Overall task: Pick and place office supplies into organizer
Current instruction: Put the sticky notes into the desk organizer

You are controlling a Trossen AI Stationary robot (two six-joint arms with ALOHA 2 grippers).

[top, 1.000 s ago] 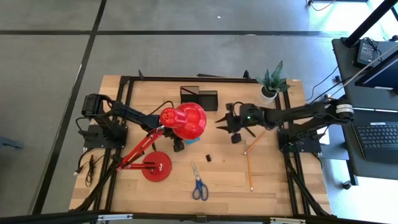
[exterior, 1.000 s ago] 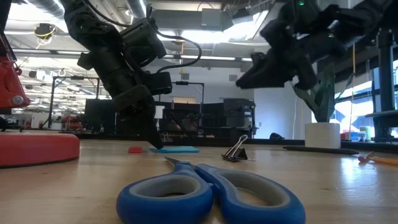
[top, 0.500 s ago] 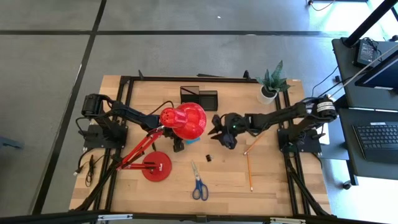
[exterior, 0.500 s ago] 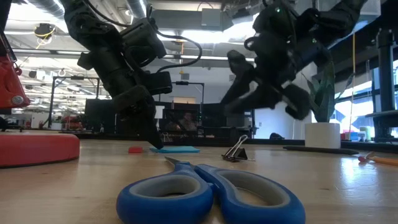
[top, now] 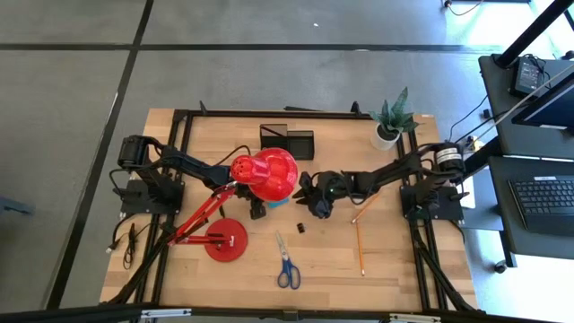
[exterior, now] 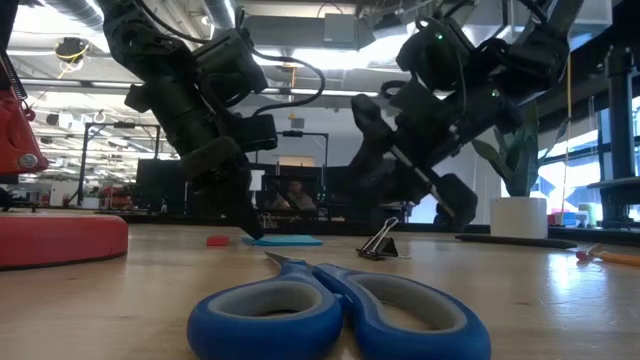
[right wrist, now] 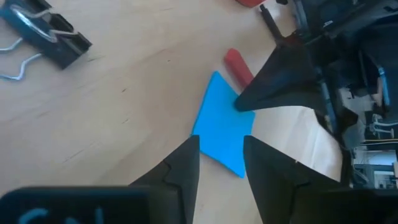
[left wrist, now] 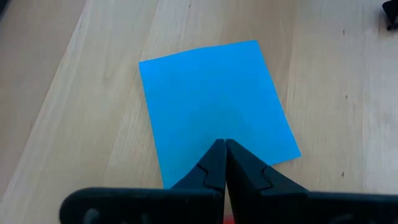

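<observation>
A flat blue pad [left wrist: 214, 102] lies on the table just right of the red lamp head [top: 269, 175], which hides most of it in the high view. My left gripper [left wrist: 224, 147] is shut, its tips down on the pad. My right gripper [right wrist: 221, 152] is open and hangs low over the table right of the pad [right wrist: 225, 124], pointing at it, its fingers clear of it. A black binder clip [right wrist: 46, 34] and a small red piece [right wrist: 237, 65] lie nearby. Blue-handled scissors [top: 286, 263] and two pencils [top: 360, 247] lie flat. The black organizer [top: 287, 141] stands at the far edge. My left gripper rests its shut fingertips [right wrist: 242, 102] on the blue pad's top [left wrist: 224, 134], close to one edge. The fingers slant down onto it from the table's left. The pad lies flat on the table.
The lamp's red base [top: 224, 240] and arm stand at the near left, its head over the left gripper. A potted plant [top: 390, 121] stands at the far right corner. Bare wood lies between the scissors and the near edge.
My right gripper has come down and toward the table's left, from near the pencils to just right of the blue pad, rolling its wrist on the way. The left gripper and the pad have kept still.
</observation>
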